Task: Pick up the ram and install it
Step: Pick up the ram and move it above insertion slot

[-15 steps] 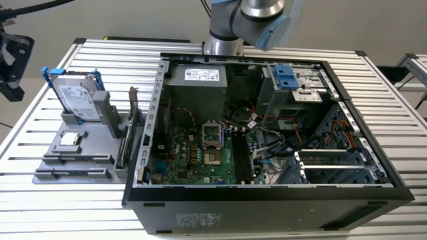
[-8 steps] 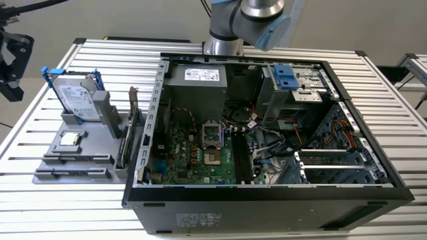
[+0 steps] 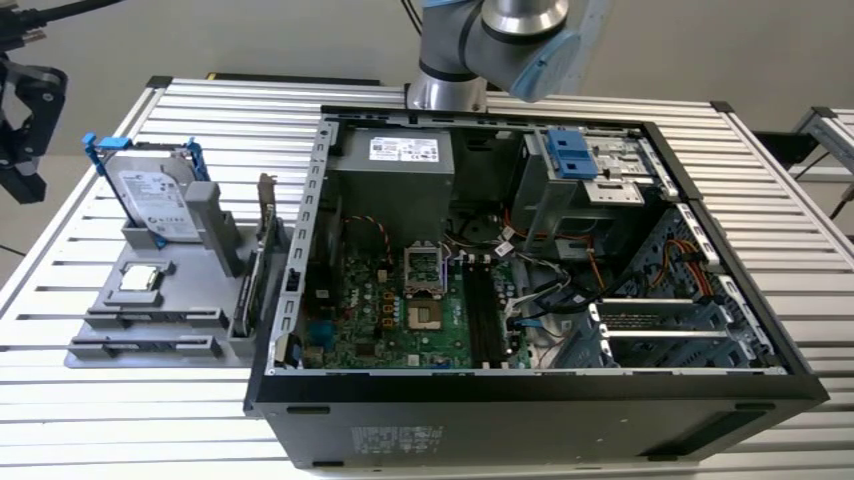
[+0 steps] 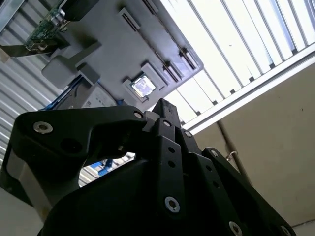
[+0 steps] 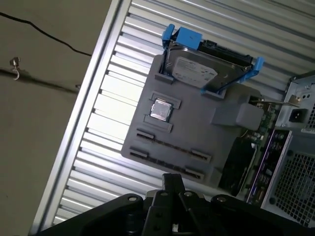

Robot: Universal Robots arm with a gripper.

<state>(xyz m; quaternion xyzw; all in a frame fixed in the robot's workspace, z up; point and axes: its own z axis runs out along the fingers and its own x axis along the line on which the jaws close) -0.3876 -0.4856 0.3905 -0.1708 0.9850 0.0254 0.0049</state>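
Exterior view, from its left: gripper (image 3: 22, 160) hangs beyond the tabletop's (image 3: 134, 420) edge on the exterior view's left, well apart from everything on it. It is closed. Near that edge sits a grey fixture (image 3: 174, 300) carrying a hard drive (image 3: 154, 200) upright in a blue frame and a processor chip (image 3: 140, 281) lying flat. Along the fixture's edge nearest the computer case (image 3: 534, 400) stands a dark card (image 3: 271, 250) with a metal bracket. In the first wrist view a bluish-purple strip (image 5: 259, 167) runs just beside it. That strip is the computer case's rear port panel; the ram is likely in the fixture's two long slotted holders. Judged step: approach to the pick; the motherboard's black slots (image 3: 481, 310) appear unfilled. Done well: come in square over the stick, take its flat faces at mid-length, lift straight. In the way: the card and its bracket close alongside; inside the case, loose cables (image 3: 547, 300) crowd the slots.
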